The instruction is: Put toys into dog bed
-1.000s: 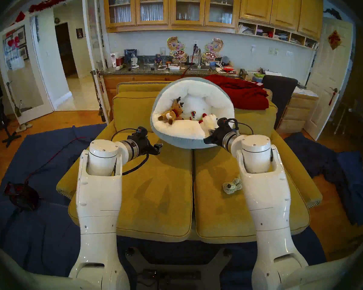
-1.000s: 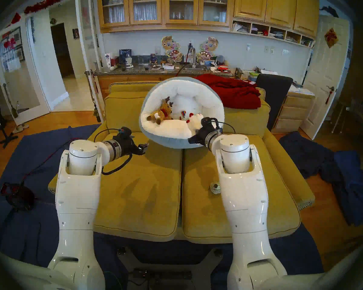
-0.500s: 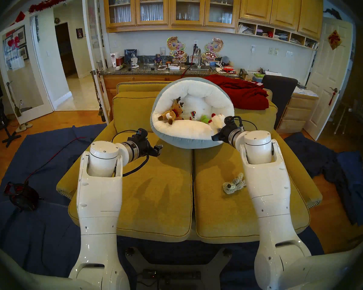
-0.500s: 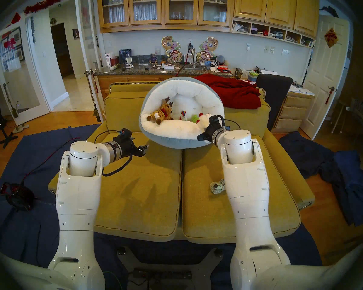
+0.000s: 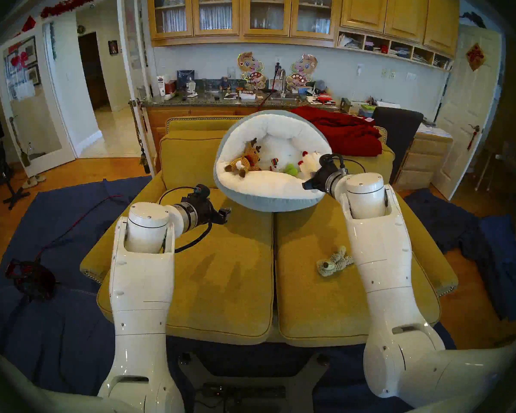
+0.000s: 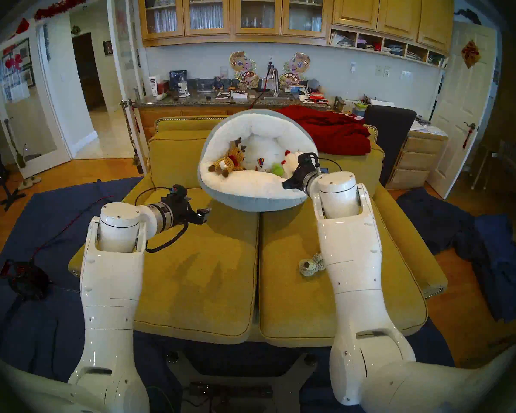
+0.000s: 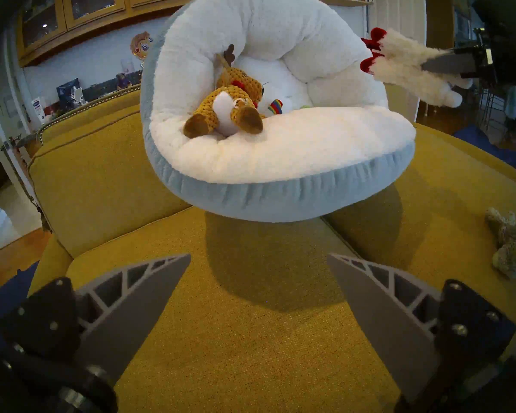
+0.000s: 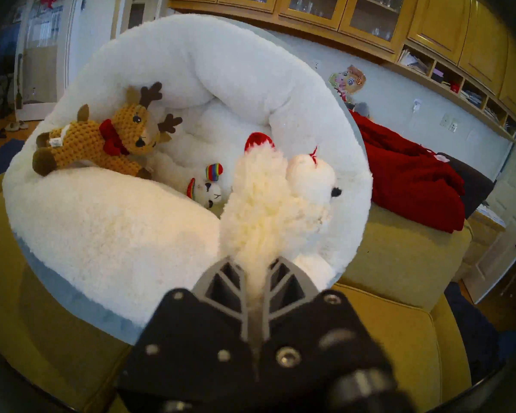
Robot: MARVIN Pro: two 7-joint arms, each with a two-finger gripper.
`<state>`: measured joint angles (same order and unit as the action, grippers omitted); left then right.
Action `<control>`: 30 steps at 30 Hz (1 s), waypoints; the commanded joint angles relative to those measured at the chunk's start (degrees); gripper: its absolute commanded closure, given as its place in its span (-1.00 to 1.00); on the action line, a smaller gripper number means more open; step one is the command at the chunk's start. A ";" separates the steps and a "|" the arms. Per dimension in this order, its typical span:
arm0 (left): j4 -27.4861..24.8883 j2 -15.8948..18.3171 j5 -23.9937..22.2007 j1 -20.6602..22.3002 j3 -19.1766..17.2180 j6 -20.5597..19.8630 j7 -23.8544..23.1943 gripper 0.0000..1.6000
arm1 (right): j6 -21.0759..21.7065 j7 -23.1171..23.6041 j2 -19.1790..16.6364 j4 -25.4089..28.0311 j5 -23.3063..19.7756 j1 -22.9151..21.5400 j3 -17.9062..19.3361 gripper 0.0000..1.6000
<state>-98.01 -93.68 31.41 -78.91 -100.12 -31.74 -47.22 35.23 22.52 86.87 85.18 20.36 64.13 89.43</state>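
Observation:
The dog bed (image 5: 259, 202) leans tilted against the sofa back. In it lie the brown knitted reindeer (image 5: 246, 162), the small white-and-rainbow toy (image 5: 274, 164) and the lime-green cactus (image 5: 291, 169). My right gripper (image 8: 255, 262) is shut on the fluffy white animal (image 8: 265, 206) and holds it over the bed's right rim (image 5: 309, 164). The shaggy grey-beige floppy animal (image 5: 332, 262) lies on the right seat cushion beside my right forearm. My left gripper (image 7: 258, 256) is open and empty, low over the left seat cushion in front of the bed (image 7: 280, 200).
A red blanket (image 5: 346, 132) is heaped on the sofa back right of the bed. A dark chair (image 5: 399, 126) stands behind the sofa's right end. Blue cloths (image 5: 57, 224) cover the floor around the mustard sofa (image 5: 221, 284). A cluttered counter (image 5: 209, 101) runs behind.
My right gripper has carried the fluffy white animal up and back over the bed's right side. The cactus and the grey-beige animal have come out from behind it. The left arm barely moved.

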 commanded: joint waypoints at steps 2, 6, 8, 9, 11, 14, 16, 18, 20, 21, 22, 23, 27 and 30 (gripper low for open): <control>-1.43 0.02 -0.24 1.77 0.14 0.37 0.08 -1.00 | -1.94 -0.20 0.53 -1.63 0.20 -6.68 -1.16 1.00; -1.43 0.02 -0.25 1.80 0.15 0.38 0.13 -1.00 | -2.16 -0.17 0.56 -3.44 0.39 -8.45 -1.54 1.00; -1.44 0.02 -0.25 1.82 0.15 0.39 0.16 -1.00 | -2.19 -0.13 0.61 -4.91 0.52 -9.85 -1.79 1.00; -1.45 0.01 -0.26 1.83 0.16 0.39 0.20 -1.00 | -2.42 -0.13 0.67 -5.92 0.62 -10.62 -1.94 1.00; -1.46 0.01 -0.26 1.84 0.17 0.40 0.22 -1.00 | -2.13 0.06 0.71 -7.85 0.70 -13.12 -2.13 1.00; -1.47 0.01 -0.27 1.86 0.18 0.40 0.27 -1.00 | -2.50 -0.01 0.80 -9.28 0.85 -13.77 -2.30 1.00; -1.48 0.01 -0.28 1.87 0.18 0.41 0.28 -1.00 | -2.71 -0.08 0.83 -9.61 0.89 -13.67 -2.34 1.00; -1.51 0.01 -0.28 1.90 0.19 0.41 0.32 -1.00 | -3.16 -0.21 0.89 -10.55 1.01 -13.75 -2.42 1.00; -1.53 0.01 -0.29 1.92 0.20 0.42 0.36 -1.00 | -3.42 -0.19 0.92 -11.71 1.11 -14.77 -2.51 1.00; -1.53 0.01 -0.29 1.92 0.20 0.42 0.38 -1.00 | -3.62 -0.22 0.94 -11.97 1.15 -14.81 -2.53 1.00; -1.54 0.01 -0.30 1.93 0.20 0.42 0.39 -1.00 | -3.48 -0.09 0.95 -13.34 1.20 -16.45 -2.64 1.00; -1.55 0.01 -0.30 1.94 0.21 0.42 0.40 -1.00 | -3.93 -0.23 0.98 -13.01 1.26 -15.56 -2.61 1.00; -1.57 0.01 -0.31 1.96 0.22 0.43 0.44 -1.00 | -4.38 -0.26 1.02 -14.07 1.41 -16.26 -2.67 1.00; -1.60 0.01 -0.32 1.99 0.24 0.43 0.49 -1.00 | -4.87 -0.23 1.07 -15.97 1.59 -17.88 -2.76 1.00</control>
<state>-97.93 -93.70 31.39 -78.97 -100.05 -31.74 -46.73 32.33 22.48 87.97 69.98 21.88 52.28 86.49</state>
